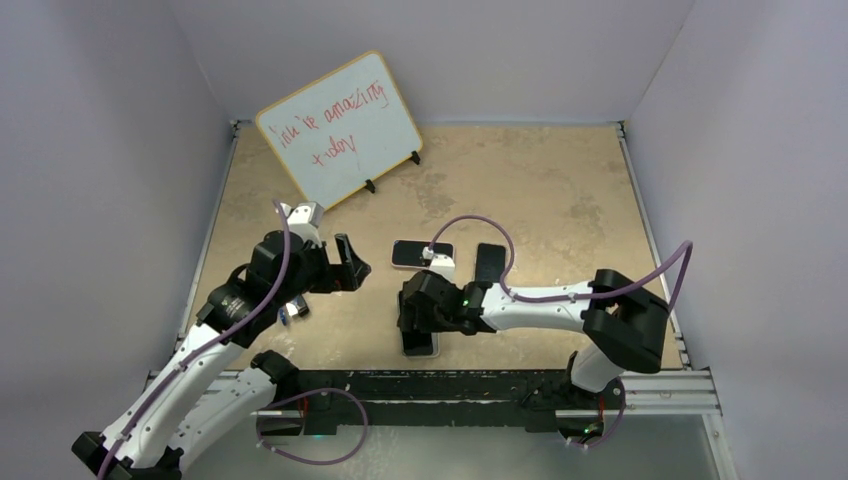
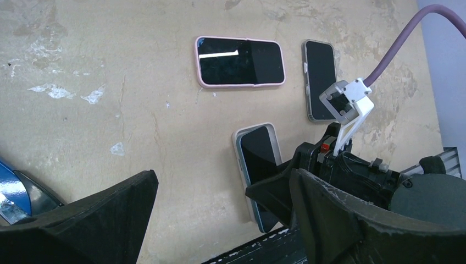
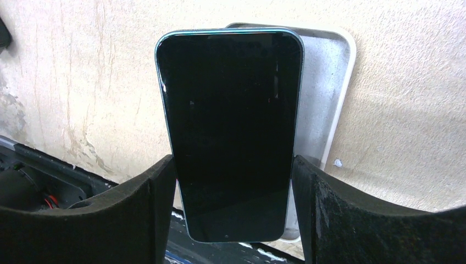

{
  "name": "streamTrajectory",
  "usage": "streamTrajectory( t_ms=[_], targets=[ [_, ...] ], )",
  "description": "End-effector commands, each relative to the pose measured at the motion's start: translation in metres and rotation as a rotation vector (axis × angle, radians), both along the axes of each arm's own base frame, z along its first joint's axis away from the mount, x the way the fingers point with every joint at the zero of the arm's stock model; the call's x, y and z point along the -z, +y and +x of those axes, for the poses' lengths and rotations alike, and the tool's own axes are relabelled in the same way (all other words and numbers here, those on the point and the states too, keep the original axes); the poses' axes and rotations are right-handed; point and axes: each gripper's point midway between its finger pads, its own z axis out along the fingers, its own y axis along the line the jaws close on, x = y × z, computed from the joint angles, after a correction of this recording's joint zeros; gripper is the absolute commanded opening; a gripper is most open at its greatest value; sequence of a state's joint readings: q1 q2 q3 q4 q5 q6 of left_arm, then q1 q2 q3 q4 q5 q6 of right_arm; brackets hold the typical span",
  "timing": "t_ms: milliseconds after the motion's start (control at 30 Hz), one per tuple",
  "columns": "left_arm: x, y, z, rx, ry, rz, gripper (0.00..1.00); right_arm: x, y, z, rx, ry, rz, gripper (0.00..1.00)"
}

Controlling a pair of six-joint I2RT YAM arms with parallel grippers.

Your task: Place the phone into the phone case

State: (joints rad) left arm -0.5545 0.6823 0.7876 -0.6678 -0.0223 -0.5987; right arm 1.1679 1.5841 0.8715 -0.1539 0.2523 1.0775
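Note:
A phone (image 3: 231, 126) with a black screen and teal edge lies tilted over a pale open phone case (image 3: 329, 77), which sticks out past the phone's right and far side. My right gripper (image 3: 233, 165) is shut on the phone, one finger against each long edge near its lower end. In the top view this happens at the table's near middle (image 1: 418, 335). The left wrist view shows the phone (image 2: 257, 154) partly behind the right gripper's finger. My left gripper (image 2: 222, 184) hangs open and empty to the left (image 1: 325, 285), apart from the phone.
A phone in a pink case (image 1: 422, 253) and a dark phone (image 1: 489, 262) lie just beyond the right gripper. A whiteboard (image 1: 340, 125) with red writing stands at the back left. The black mounting rail (image 1: 450, 385) runs along the near edge.

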Motion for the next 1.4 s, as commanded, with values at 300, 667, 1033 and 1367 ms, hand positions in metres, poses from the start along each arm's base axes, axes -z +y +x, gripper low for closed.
streamTrajectory(
  t_ms=[300, 667, 1033, 1367],
  targets=[
    [-0.001, -0.004, 0.004, 0.016, -0.018, -0.012, 0.95, -0.022, -0.001, 0.006, 0.087, -0.043, 0.032, 0.81],
    [0.007, -0.015, 0.002, 0.064, 0.019, -0.024, 0.95, -0.045, -0.007, 0.000, 0.029, -0.072, 0.067, 0.88],
    [0.066, -0.056, -0.014, 0.204, 0.194, -0.165, 0.75, -0.031, -0.034, 0.012, 0.011, -0.072, 0.087, 0.77],
    [0.126, -0.077, -0.021, 0.257, 0.333, -0.201, 0.55, -0.010, -0.036, 0.006, -0.032, 0.008, 0.224, 0.60]
  ],
)
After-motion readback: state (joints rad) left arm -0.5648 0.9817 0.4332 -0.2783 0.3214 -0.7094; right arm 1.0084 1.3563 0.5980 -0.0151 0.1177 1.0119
